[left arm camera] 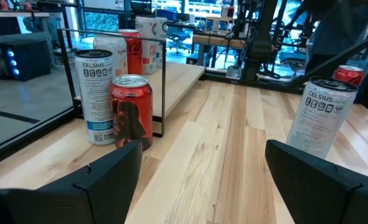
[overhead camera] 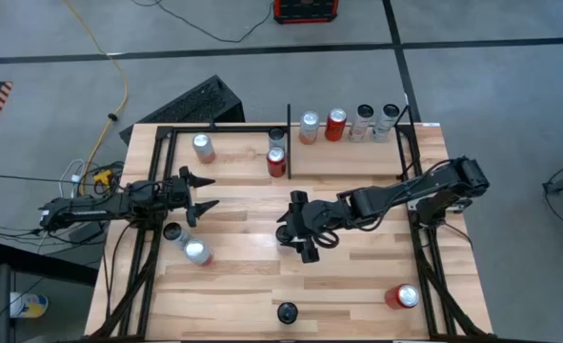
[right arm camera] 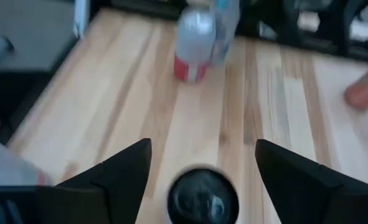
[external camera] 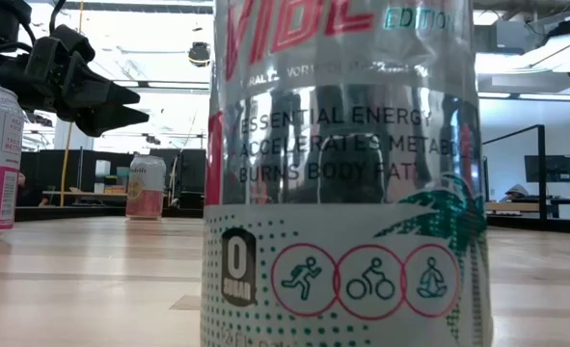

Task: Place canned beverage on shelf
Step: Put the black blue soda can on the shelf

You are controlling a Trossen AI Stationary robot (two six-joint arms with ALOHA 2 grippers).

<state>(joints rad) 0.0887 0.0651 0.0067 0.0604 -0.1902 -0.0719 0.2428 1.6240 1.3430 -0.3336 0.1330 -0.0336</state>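
Wooden shelf (overhead camera: 357, 162), twelve upright cans, two grippers, left gripper (overhead camera: 201, 193) and right gripper (overhead camera: 298, 232) jaws apart, empty

Yellow cable (overhead camera: 110, 67): lay in loops on the grey floor (overhead camera: 472, 86), well beyond the left gripper (overhead camera: 203, 191) and off to its outer side.
Red case (overhead camera: 306, 10): stood on the floor far ahead of the right gripper (overhead camera: 292, 238), past the table's far edge.
Black ridged box (overhead camera: 191, 103): sat on the floor, beyond the left gripper.
White cables (overhead camera: 76, 176): were bunched well behind the left gripper.
Monitor (external camera: 550, 169): stood in the room behind.
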